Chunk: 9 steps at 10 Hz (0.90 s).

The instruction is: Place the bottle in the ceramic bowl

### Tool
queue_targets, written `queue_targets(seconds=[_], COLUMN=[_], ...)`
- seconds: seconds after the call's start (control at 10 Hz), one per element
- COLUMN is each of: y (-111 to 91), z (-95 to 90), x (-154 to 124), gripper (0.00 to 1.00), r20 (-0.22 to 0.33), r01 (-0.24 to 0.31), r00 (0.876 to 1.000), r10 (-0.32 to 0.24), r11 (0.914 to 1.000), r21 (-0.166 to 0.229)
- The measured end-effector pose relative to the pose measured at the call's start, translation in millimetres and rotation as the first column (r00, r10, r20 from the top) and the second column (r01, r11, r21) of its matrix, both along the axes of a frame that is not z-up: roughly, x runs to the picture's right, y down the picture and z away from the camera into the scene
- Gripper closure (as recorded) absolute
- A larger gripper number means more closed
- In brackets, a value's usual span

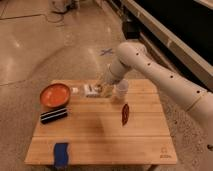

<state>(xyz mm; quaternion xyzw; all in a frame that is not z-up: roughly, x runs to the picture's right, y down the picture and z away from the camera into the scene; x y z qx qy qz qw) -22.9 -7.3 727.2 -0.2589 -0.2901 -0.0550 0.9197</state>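
Tool (101, 88) over the far part of the surface (100, 135), between the ceramic bowl (55, 94) and a translucent white cup (120, 91), apparently closed on the bottle (91, 90). Bottle carried sideways, sticking out from the tool toward the bowl, near it but not over the rim yet; hard to say whether clear of the wood or just skimming it. Judged light and probably near empty: small whitish plastic, so little weight to fight, but thin walls likely to give under a hard squeeze and a smooth label likely to slip. Best taken across the body rather than at the cap, with modest pressure; held by one end as here, liable to swing or droop, so move gently. Bowl hard, shallow and empty, orange-red inside: expect a clatter and a roll on release from height, so lower close to the bottom before letting go. Elsewhere, away from the route: a dark red flat object (125, 113) on the near side of the cup, a black flat item (54, 115) just in front of the bowl, a blue one (61, 152) at the near edge.
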Motion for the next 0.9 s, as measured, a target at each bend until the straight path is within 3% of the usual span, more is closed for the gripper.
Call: queue_targets(seconds=[0.3, 0.6, 0.9], y=[5, 3, -6], z=[27.7, 63.6, 99.4], x=[-8, -47, -100], gripper=[1.0, 1.0, 1.0], r20=[-0.026, -0.014, 0.031], r01=[0.011, 0.034, 0.04], r00=[1.0, 0.999, 0.999], r10=[-0.01, -0.033, -0.043], r11=[0.9996, 0.9975, 0.9959], r21=[0.027, 0.062, 0.081])
